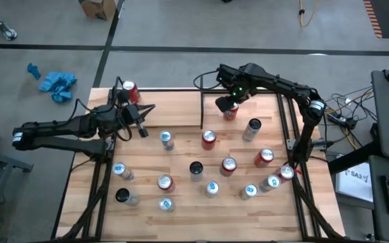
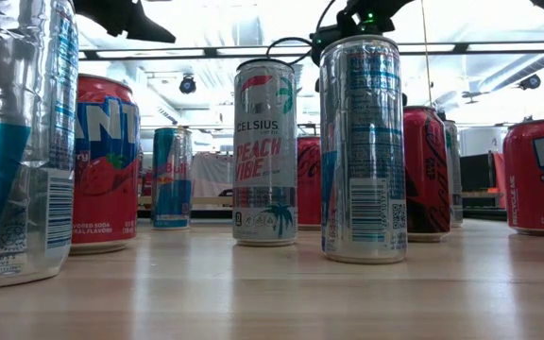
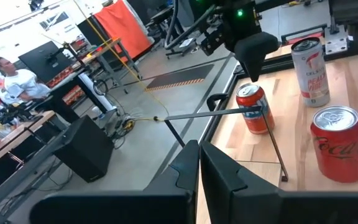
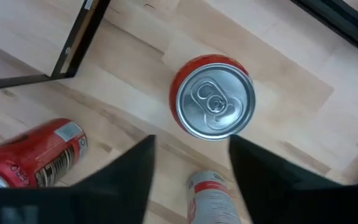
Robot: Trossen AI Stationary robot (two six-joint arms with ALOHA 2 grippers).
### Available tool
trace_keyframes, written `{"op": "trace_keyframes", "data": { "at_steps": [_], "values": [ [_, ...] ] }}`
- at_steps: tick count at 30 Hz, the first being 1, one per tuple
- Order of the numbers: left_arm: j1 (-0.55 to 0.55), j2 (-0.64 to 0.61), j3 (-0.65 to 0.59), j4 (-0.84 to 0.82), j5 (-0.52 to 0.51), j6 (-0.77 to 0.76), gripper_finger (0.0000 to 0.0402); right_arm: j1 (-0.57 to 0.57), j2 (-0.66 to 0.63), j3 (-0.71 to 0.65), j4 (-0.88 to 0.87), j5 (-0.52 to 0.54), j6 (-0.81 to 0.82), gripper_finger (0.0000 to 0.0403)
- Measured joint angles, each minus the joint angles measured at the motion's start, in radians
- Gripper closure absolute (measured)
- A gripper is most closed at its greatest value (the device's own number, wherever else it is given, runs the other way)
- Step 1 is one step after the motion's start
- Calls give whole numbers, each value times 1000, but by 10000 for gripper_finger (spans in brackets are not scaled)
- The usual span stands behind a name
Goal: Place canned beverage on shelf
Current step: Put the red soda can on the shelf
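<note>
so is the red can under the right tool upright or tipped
Upright: the red can shows its round lid facing up, standing on the wood below the open right tool.

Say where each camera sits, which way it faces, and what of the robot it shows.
High view: overhead, straight down; both dark arms, wooden table.
Low view: table height, level across standing cans; arm parts overhead.
Left wrist view: on the left arm, past shut left gripper toward the right arm.
Right wrist view: on the right arm, down past open right gripper onto the upright red can.
Shared: that red can, beside the black frame.
</note>
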State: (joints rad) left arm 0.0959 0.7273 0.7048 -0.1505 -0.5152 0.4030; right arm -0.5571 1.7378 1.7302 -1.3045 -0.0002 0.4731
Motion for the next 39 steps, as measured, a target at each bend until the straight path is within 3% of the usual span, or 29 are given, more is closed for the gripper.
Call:
{"op": "trace_keyframes", "data": {
  "at_steps": [6,10,39],
  "values": [
    [0,0,0,0,0,0,402,-3,0,0,0,1,25,73],
    [0,0,0,0,0,0,402,-6,0,-10,17,14,32,36],
    [0,2,0,0,1,0,402,-39,0,-214,249,45,44,38]
  ]
}}
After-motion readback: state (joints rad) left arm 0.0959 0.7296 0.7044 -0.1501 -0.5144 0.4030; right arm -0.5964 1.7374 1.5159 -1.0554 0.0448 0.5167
